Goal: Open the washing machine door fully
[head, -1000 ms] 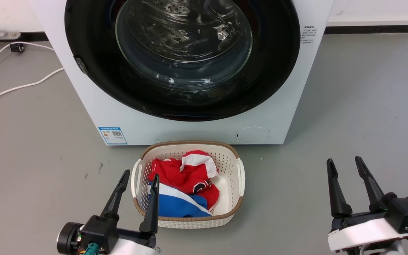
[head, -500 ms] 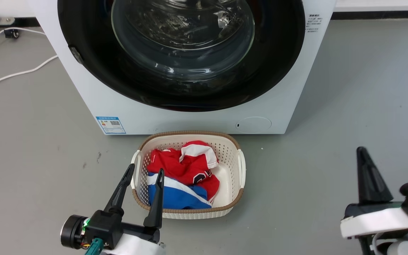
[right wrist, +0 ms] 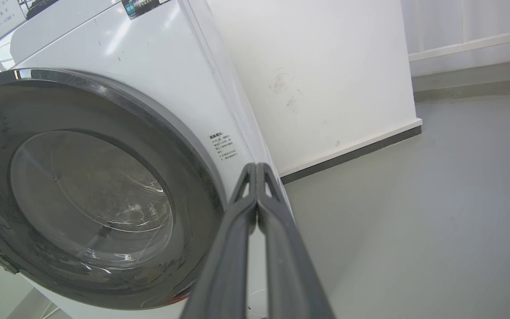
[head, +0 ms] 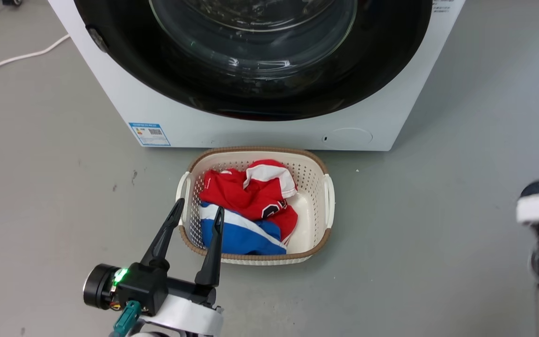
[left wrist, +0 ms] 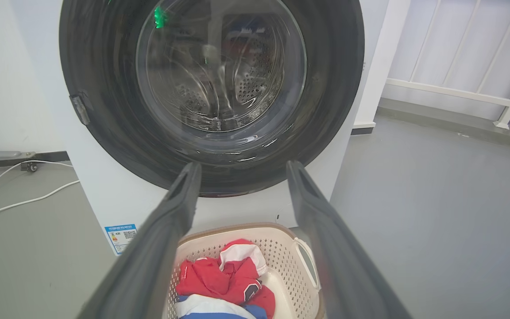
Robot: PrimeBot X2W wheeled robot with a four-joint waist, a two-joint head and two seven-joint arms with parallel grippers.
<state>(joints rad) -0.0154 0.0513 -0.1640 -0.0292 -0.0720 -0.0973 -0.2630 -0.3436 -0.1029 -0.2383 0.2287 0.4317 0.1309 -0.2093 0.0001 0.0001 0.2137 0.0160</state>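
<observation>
Door's shut, so you're starting from zero: the washing machine door (head: 255, 61) sits flush in the front of the washing machine (head: 251, 133), glass bowl facing you. Your right gripper (right wrist: 255, 168) has its fingers pressed together, holding nothing, and points near the door's right rim; I'd slip that thin wedge behind the edge and lever outward gently. Your left gripper (head: 199, 206) hangs spread wide and empty over the laundry basket (head: 329, 196) (it sits just before the machine, so keep your arms high). Which side hinges? Can't tell. The grey tab (left wrist: 80, 116) on the left rim may hint, so test lightly.
</observation>
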